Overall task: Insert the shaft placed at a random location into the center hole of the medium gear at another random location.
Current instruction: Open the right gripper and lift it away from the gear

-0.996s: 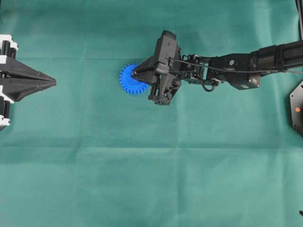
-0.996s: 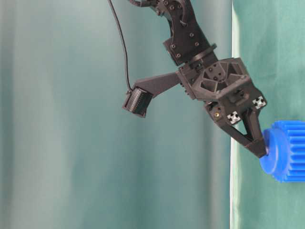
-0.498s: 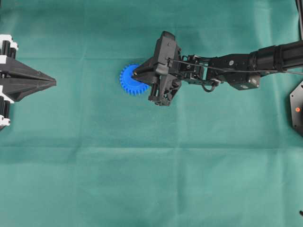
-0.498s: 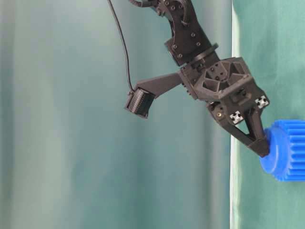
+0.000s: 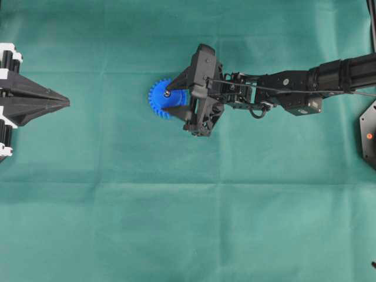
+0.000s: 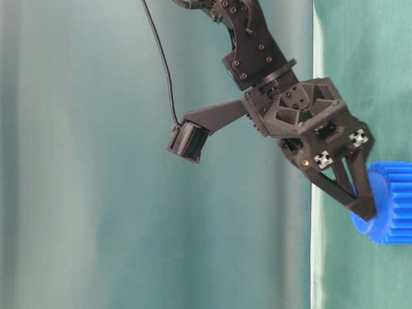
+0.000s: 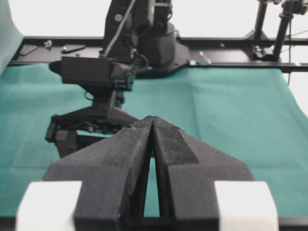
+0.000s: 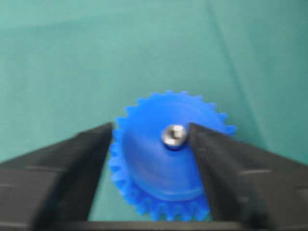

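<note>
The medium gear (image 5: 156,100) lies flat on the green cloth, bright blue and toothed. In the right wrist view the gear (image 8: 159,168) has the shaft (image 8: 173,135) standing in its hub, a small silvery round end that fills the center hole. My right gripper (image 5: 167,98) hangs over the hub, open, one finger on each side of the shaft (image 5: 167,93) and neither gripping it. From table level, the right gripper (image 6: 362,205) has its tips down at the hub of the gear (image 6: 391,203). My left gripper (image 5: 66,103) rests far left, shut and empty.
A black piece with an orange dot (image 5: 369,135) sits at the right edge of the cloth. In the left wrist view, the right arm (image 7: 103,72) stands ahead of the shut left gripper (image 7: 153,120), with a black frame rail (image 7: 231,45) behind.
The right gripper's fingers have spread apart from their shut grip on the shaft. The shaft stays in the gear's hub. The left arm has not moved.
</note>
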